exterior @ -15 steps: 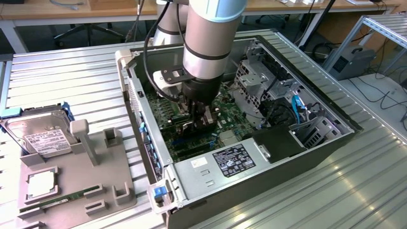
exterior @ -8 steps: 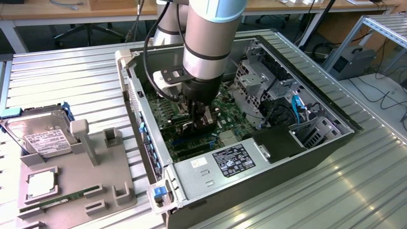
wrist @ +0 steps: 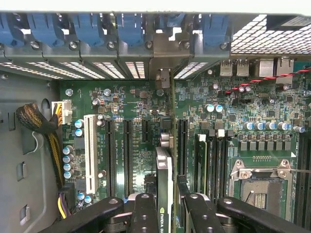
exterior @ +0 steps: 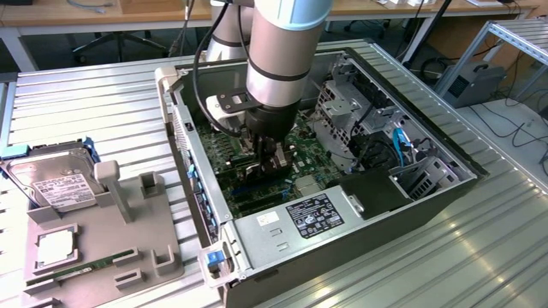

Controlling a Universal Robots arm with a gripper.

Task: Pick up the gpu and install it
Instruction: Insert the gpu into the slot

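My gripper (wrist: 164, 206) is clenched on the gpu (wrist: 164, 170), one black finger (wrist: 144, 213) pressed to each flat face, the card held on edge and seen end-on from the wrist. The card stands upright just above the green motherboard (wrist: 141, 141), lined up lengthwise with the row of long black slots (wrist: 128, 150); whether its lower edge already touches a slot I cannot tell. A white slot (wrist: 89, 150) runs parallel beside the black ones, toward the wall where a bundle of braided cable (wrist: 36, 121) enters. On the other side of the card sits the empty processor socket (wrist: 265, 182) with its metal frame. Beyond the card's far end, at the rear edge of the case, a row of blue clips (wrist: 129, 29) sits over the perforated slot covers (wrist: 109, 69); one metal bracket (wrist: 164, 77) there is in line with the card. From the exterior view, my arm (exterior: 283, 51) reaches straight down into the open computer case (exterior: 445, 192), gripper (exterior: 267, 163) over the middle of the board. The power supply (exterior: 312, 215) fills the near corner of the case. Outside the case, on the ribbed metal table (exterior: 94, 102), a grey fixture tray (exterior: 102, 256) holds a hard drive (exterior: 56, 179) at its far edge, a processor chip (exterior: 56, 245) mid-tray, and a slim memory stick (exterior: 77, 268) along its near edge.
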